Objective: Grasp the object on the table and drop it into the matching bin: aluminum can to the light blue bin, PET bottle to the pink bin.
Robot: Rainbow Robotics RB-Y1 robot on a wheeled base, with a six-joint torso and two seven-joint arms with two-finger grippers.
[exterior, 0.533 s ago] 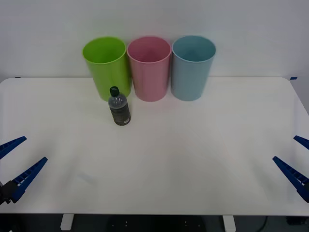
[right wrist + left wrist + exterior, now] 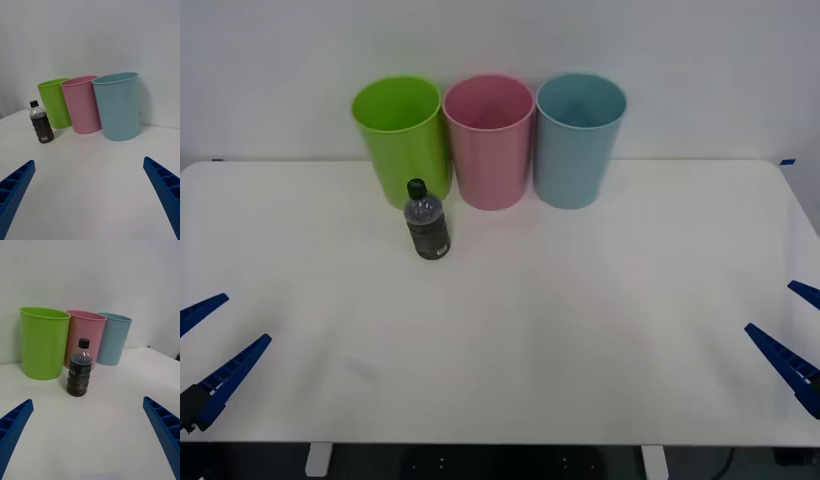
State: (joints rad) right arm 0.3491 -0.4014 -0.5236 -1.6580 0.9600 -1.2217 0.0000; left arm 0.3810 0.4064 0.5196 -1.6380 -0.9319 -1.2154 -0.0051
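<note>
Front view: left pincer point(image 2: 210, 345) and right pincer point(image 2: 795, 340) (both apart) at table point(image 2: 580, 330) edges.

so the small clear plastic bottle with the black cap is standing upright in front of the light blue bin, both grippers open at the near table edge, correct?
Not quite: the small clear plastic bottle stands upright before the lime green plastic bin, per the front view. The left gripper and right gripper are open at the near edge.

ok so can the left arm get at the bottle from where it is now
Probably yes. The left gripper is open at the table's near left edge, and only bare tabletop lies between it and the upright bottle, which stands in front of the bins.
</note>
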